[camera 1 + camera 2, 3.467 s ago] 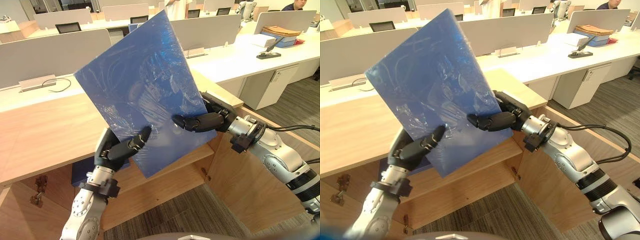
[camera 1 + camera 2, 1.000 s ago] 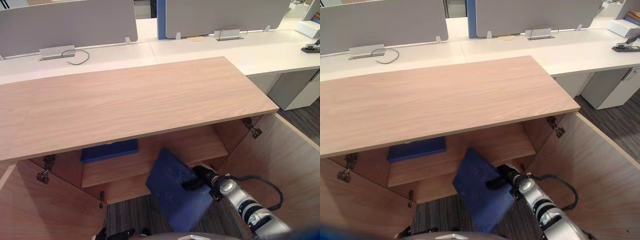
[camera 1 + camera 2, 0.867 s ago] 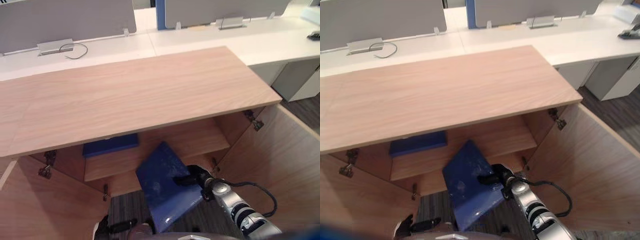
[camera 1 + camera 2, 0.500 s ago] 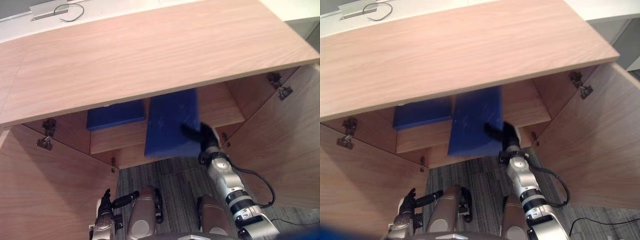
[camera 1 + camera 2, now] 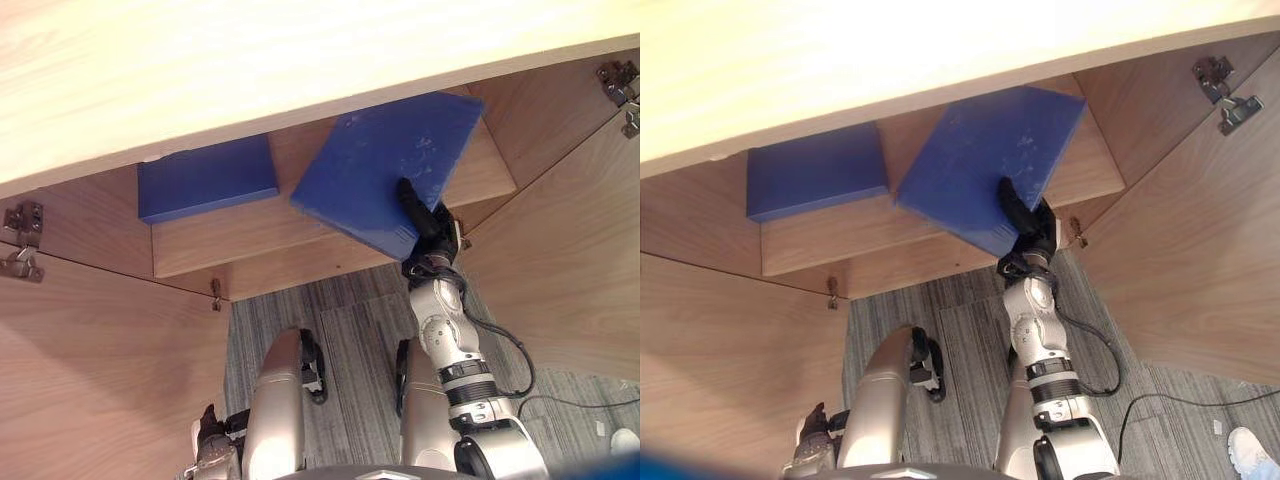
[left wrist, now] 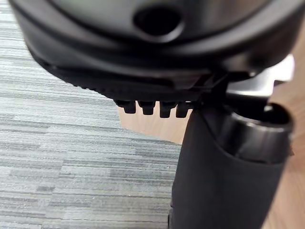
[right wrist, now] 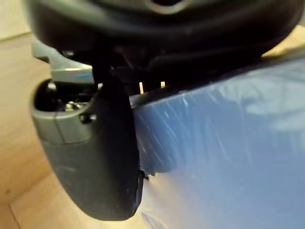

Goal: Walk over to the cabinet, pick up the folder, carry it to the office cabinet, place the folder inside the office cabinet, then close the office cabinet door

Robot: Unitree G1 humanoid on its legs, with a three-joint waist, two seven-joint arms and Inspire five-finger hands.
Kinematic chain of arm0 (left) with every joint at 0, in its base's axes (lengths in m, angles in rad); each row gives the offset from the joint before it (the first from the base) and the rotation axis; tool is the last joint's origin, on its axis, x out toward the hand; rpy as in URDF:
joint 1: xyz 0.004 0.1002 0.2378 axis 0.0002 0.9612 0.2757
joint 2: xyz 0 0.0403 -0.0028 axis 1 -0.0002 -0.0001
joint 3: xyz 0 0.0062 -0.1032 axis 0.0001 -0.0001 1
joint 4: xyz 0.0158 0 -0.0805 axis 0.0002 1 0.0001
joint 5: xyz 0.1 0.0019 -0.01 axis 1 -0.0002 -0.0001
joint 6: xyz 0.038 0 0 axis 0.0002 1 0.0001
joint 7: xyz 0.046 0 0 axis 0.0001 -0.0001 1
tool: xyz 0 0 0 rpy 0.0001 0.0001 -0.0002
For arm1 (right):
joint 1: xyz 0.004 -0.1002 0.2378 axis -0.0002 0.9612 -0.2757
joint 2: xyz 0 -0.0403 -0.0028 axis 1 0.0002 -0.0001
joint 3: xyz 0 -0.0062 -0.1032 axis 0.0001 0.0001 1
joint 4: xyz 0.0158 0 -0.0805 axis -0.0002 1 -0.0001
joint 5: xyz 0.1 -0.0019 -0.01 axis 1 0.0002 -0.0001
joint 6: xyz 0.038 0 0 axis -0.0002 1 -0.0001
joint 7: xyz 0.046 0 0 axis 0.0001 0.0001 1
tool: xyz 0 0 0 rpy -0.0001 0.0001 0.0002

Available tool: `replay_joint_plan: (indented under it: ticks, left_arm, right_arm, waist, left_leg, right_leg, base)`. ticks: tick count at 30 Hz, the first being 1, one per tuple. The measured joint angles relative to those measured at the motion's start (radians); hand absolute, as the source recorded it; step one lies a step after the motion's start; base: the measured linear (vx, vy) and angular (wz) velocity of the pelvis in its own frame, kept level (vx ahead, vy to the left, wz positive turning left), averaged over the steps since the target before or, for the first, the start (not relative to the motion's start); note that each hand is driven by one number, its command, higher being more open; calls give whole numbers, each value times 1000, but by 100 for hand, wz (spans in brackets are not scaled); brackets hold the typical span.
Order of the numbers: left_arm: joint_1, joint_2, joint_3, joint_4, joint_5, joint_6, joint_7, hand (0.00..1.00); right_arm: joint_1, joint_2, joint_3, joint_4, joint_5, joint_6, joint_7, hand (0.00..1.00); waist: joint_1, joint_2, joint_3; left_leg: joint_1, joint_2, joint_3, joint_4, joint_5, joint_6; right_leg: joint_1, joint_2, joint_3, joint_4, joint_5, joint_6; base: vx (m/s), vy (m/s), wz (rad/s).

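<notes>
The job is at the placing step: the folder (image 5: 392, 160) is being set inside the office cabinet (image 5: 300, 60), and the door is not yet closed.

The right hand (image 5: 427, 228) grips the folder at its near edge. In the right wrist view its thumb (image 7: 95, 157) is pressed down on the blue cover, so the hand is clamped on it (the fingers underneath are hidden). The folder lies askew over the shelf (image 5: 235, 232), with most of it under the cabinet top and its near corner jutting past the shelf's front edge. Whether it rests fully on the board or hovers just above it, I cannot tell. A second blue folder (image 5: 205, 178) lies on the same shelf just beside it, apart from it.

The left hand (image 5: 205, 432) hangs low over the carpet (image 5: 340, 320), carrying nothing; I cannot tell whether it is open or closed.

Next, I judge, the folder needs sliding deeper until no corner overhangs, and squaring up may help. The right hand must then let go and draw back clear of the opening. Both doors, the left door (image 5: 100, 370) and the right door (image 5: 560, 280), stand wide open, so closing comes after that.
</notes>
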Motion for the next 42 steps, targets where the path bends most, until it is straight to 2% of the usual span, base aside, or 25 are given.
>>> replay_joint_plan:
  ticks: [3,5,9,10,14,15,18,21,24,29,39,42]
  left_arm:
    - [0,-1,-3,-6,-8,10,3,100]
    - [0,-1,-5,-7,-7,16,6,100]
    - [2,-1,-26,-12,-12,19,23,100]
    - [2,-4,-26,-17,-16,18,25,100]
    - [2,-15,-26,-27,-29,12,25,100]
    - [3,-18,-25,-27,-31,12,25,100]
    - [5,-19,-22,-27,-35,13,20,100]
    - [6,-18,-23,-26,-34,14,18,100]
    - [11,-16,-27,-24,-24,16,19,100]
    - [21,-15,-33,-19,5,21,21,100]
    - [28,12,-87,11,6,23,33,100]
    - [31,22,-112,21,6,23,35,100]
  right_arm:
    - [-76,28,-21,23,172,-76,-16,0]
    - [-152,24,-30,72,227,-114,-20,0]
    - [-334,25,-113,193,301,-146,-32,0]
    - [-388,26,-140,224,300,-148,-37,100]
    - [-519,46,-238,318,302,-158,-51,100]
    - [-537,45,-262,348,298,-143,-56,100]
    - [-599,37,-298,455,282,-77,-77,100]
    - [-643,31,-298,550,157,30,-79,100]
    - [-658,57,-292,608,91,78,-83,100]
    - [-687,111,-279,679,59,92,-80,100]
    - [-642,108,-203,816,11,123,-79,100]
    - [-597,95,-193,842,-37,156,-50,100]
  waist:
    - [5,0,0]
    - [4,1,-1]
    - [14,4,-3]
    - [20,6,-4]
    - [44,21,-15]
    - [44,28,-20]
    - [45,30,-26]
    - [46,31,-31]
    - [50,33,-40]
    - [56,40,-72]
    - [47,39,-82]
    - [47,37,-93]
  left_leg:
    - [0,-3,-3,-3,1,0]
    - [4,-14,-10,-7,4,2]
    - [20,-39,-34,-30,18,-3]
    - [22,-46,-43,-35,22,-4]
    - [22,-64,-60,-50,33,-3]
    - [22,-66,-69,-49,33,-3]
    - [25,-68,-80,-52,34,-5]
    - [34,-69,-81,-70,42,-8]
    - [85,-68,-84,-122,54,-23]
    - [122,-56,-78,-174,64,-24]
    - [186,-54,-66,-218,64,-25]
    - [204,-53,-64,-240,69,-33]
  right_leg:
    - [3,-7,-9,-2,0,0]
    - [13,-21,-22,-5,0,0]
    - [55,-46,-57,-27,0,0]
    - [64,-52,-66,-33,0,0]
    - [84,-70,-94,-49,0,-1]
    - [94,-72,-106,-54,0,-1]
    - [108,-74,-122,-63,0,-1]
    - [121,-76,-131,-79,2,-4]
    - [181,-74,-151,-133,13,-12]
    - [221,-61,-167,-196,31,-21]
    - [287,-60,-182,-251,46,-20]
    - [307,-57,-187,-279,56,-20]
  base:
    - [46,15,4]
    - [42,15,18]
    - [37,7,26]
    - [44,0,26]
    - [44,2,20]
    - [43,3,21]
    - [37,2,10]
    - [53,-6,5]
    - [75,-20,7]
    - [78,-16,-3]
    - [21,-1,-2]
    - [0,0,0]
